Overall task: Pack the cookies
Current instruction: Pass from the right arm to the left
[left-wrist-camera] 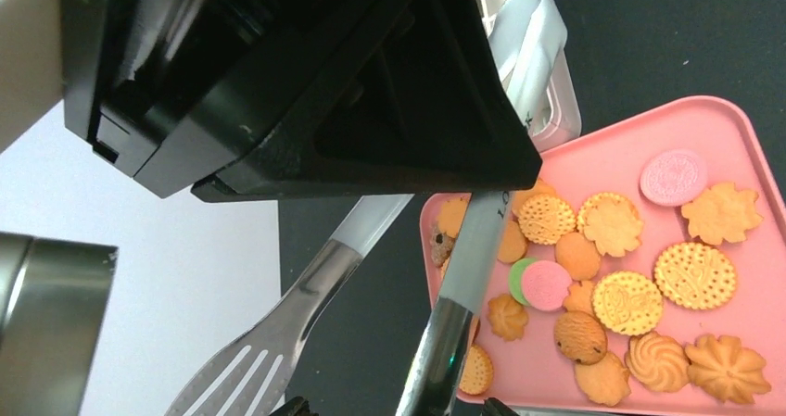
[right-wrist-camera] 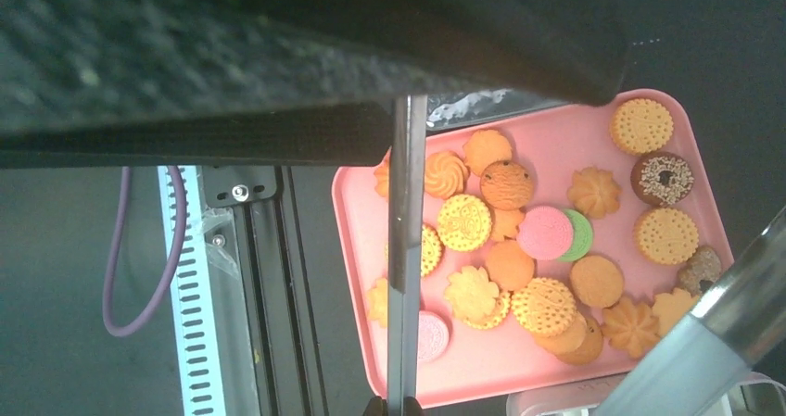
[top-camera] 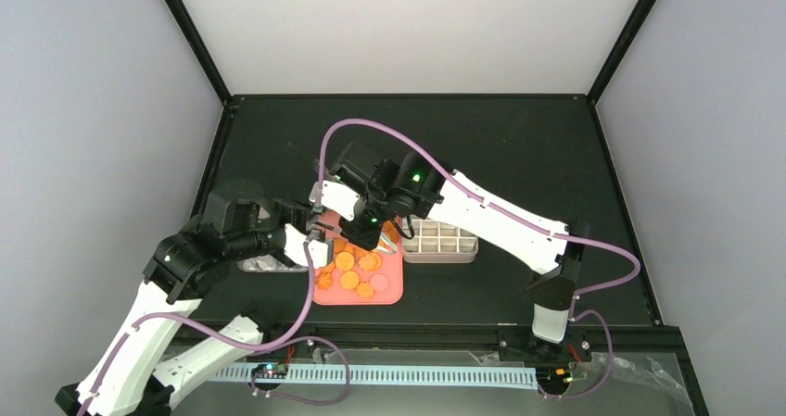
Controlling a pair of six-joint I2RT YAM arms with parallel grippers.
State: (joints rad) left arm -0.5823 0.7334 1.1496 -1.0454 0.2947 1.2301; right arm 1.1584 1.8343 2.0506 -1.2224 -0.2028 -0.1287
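On my left, the left arm rises from its base, folds at the elbow and reaches low to the right. It puts the left tool (top-camera: 320, 246) at the left edge of the pink tray (right-wrist-camera: 357, 249). In its wrist view the tips stand apart, with one arm of a pair of metal tongs (left-wrist-camera: 278, 342) between them. I cannot tell whether either tip touches it.

The right arm stretches from its base at the near right across toward the left, wrist bent down. The right tool (top-camera: 371, 233) hangs over the far part of the tray, close to the left tool. Its fingers are nearly shut, with a metal arm of the tongs between them. The tongs' grey handles run up under its black body, and I cannot tell whether it grips them.

The cookies (right-wrist-camera: 505, 266) lie on the pink tray in a loose layer, some overlapping. Most are golden dotted rounds, flowers and swirls. There is also a pink disc half over a green one, a second pink disc, a brown chip cookie and a chocolate ring.

Crumpled clear plastic (top-camera: 264, 265) lies on the black table (top-camera: 519, 147), left of the tray and under the left arm. One tongs arm ends in a slotted flat head held off the tray's left side. In the right wrist view the tongs cross in front of several cookies. A white gridded tin (top-camera: 440, 240) sits just beside the tray's far right corner.
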